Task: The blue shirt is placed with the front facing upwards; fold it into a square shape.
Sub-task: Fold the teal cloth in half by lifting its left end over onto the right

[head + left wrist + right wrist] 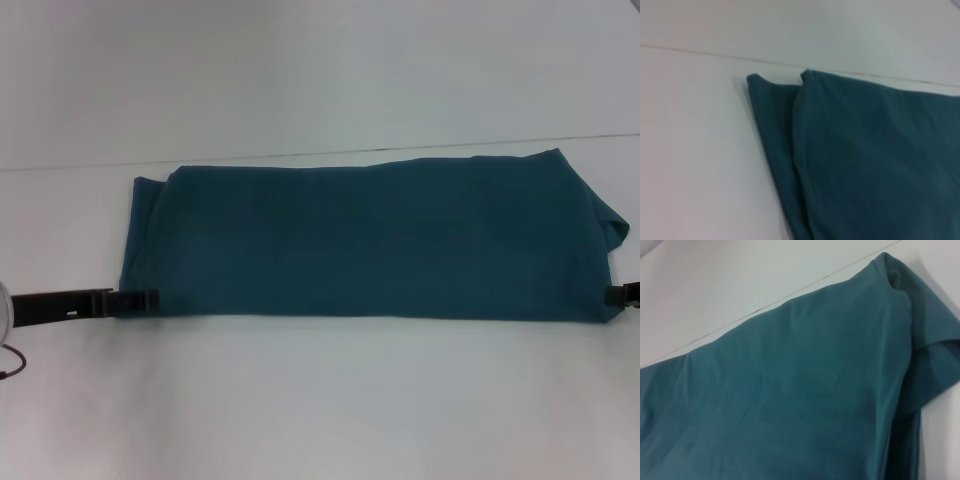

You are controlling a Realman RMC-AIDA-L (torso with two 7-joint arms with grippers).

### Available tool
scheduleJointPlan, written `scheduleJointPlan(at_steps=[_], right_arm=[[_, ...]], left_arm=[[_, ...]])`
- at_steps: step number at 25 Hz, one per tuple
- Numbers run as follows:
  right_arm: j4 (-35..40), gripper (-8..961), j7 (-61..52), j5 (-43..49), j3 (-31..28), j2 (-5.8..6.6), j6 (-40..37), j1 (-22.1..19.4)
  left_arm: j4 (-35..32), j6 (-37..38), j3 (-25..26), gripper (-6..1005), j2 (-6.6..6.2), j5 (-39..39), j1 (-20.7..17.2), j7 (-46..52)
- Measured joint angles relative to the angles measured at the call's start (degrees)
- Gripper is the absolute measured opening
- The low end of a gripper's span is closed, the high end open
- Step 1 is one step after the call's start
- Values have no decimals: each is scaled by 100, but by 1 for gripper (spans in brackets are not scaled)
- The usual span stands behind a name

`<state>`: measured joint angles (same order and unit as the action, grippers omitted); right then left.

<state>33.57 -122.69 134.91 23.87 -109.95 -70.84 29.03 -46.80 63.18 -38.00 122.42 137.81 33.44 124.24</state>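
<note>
The blue shirt [370,240] lies on the white table [320,400] as a long band running left to right, plain teal side up, no lettering showing. At its left end two stacked layers [865,160] sit slightly offset. A folded sleeve edge sticks out at its right end [790,390]. My left gripper [145,299] reaches in low from the left and meets the shirt's near left corner. My right gripper [628,294] shows only as a dark tip at the picture's right edge, beside the near right corner.
A thin seam [100,164] runs across the white surface just behind the shirt's far edge. White tabletop stretches in front of the shirt toward me. A dark cable loop [10,362] hangs at the far left below my left arm.
</note>
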Motion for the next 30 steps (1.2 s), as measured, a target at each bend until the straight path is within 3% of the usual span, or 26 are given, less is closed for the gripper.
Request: scheduleJointPlan(at_steps=[30], right_arm=[[9, 0, -1, -10, -6, 0, 0, -29]], left_arm=[[162, 145, -49, 918, -13, 423, 255, 229]])
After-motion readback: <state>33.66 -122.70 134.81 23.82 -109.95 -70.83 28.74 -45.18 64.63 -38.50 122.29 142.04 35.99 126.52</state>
